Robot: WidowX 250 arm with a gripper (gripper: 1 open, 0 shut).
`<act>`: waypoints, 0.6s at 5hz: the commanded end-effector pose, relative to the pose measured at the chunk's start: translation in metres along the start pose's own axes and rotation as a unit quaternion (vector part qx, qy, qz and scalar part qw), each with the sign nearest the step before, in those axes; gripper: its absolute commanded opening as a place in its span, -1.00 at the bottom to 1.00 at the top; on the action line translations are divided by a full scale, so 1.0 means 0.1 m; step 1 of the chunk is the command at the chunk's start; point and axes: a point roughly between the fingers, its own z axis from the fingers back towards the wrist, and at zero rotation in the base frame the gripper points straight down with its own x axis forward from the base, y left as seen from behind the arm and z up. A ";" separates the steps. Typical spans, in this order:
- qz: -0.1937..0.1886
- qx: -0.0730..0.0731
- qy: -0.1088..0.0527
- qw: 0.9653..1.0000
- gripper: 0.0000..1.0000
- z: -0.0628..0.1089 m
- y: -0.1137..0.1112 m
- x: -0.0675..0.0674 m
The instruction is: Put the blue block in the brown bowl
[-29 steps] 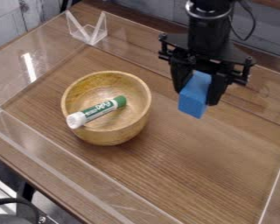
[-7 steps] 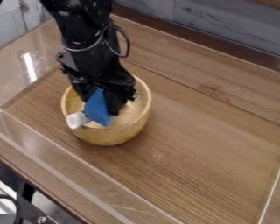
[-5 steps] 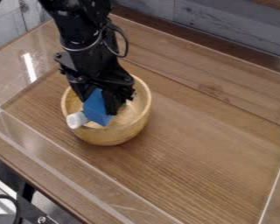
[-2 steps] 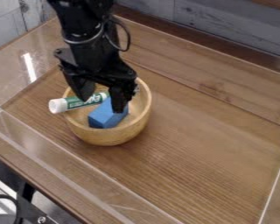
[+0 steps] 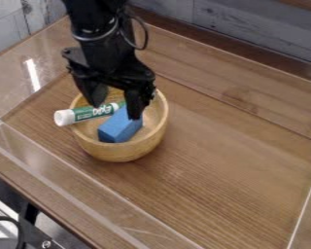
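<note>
The blue block [image 5: 117,129] lies inside the brown bowl [image 5: 143,142], a round light wooden bowl left of the table's middle. It leans a little against the bowl's inside. My gripper [image 5: 118,104] hangs directly above the bowl, pointing down, with its black fingers [image 5: 140,101] spread wide on either side of the block and nothing held between them. A white-and-green tube [image 5: 86,114] rests across the bowl's left rim, sticking out past it.
The wooden table [image 5: 236,165] is fenced by a clear plastic wall [image 5: 28,146] along its left and front edges. My black arm [image 5: 93,24] rises from the bowl toward the upper left. A grey panel [image 5: 256,24] stands behind the table.
The gripper has opened and let go of the blue block, which now lies in the bowl. The tube has been pushed left onto the rim. The gripper has barely risen.
</note>
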 end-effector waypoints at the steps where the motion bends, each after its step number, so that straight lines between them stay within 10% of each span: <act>1: -0.005 0.002 -0.024 1.000 1.00 0.13 -0.02 0.14; 3: -0.006 0.000 -0.022 1.000 1.00 0.16 -0.06 0.16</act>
